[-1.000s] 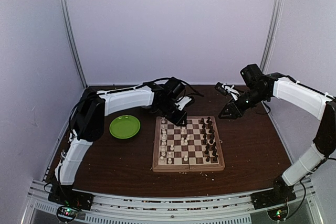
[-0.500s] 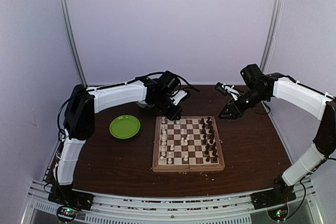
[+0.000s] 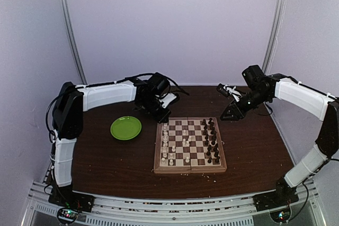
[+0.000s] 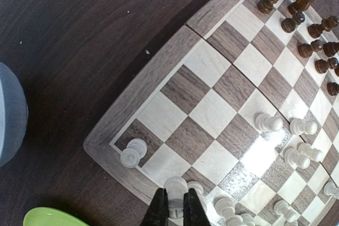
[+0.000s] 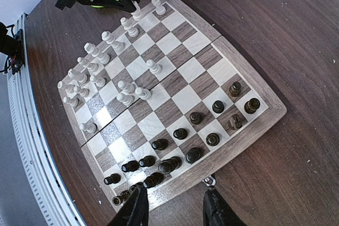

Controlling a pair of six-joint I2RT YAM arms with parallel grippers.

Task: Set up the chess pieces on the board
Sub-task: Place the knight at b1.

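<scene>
Now the left gripper [image 4: 175, 198] hangs over the far left corner of the board [image 3: 189, 169], the corner nearest the green plate [image 3: 125, 128]. Its jaws are drawn almost together, with only a slim gap between them, and a white piece [image 4: 175, 183] sits in that gap at the fingertips. Whether that piece stands on its square or is lifted just clear of it cannot be told. Just beside it stands another white figure, and one more white piece [image 4: 132, 152] rests on the corner square of the board.

The right gripper [image 5: 175, 207] hovers past the far right corner of the board, on the dark side. Its jaws are partly open and hold nothing.

The board lies flat near the middle of the dark brown table [image 3: 106, 170], with its fold seam running across it. The white pieces [image 3: 166, 142] are gathered along its left edge in two loose rows. A few of them stand further in, on the middle squares. The dark pieces [image 3: 212, 141] line the right edge, also in about two rows, and all appear upright. The two sets are well apart, with bare chequered squares between them. Pale crumbs [image 5: 312, 170] are scattered on the table around the board
</scene>
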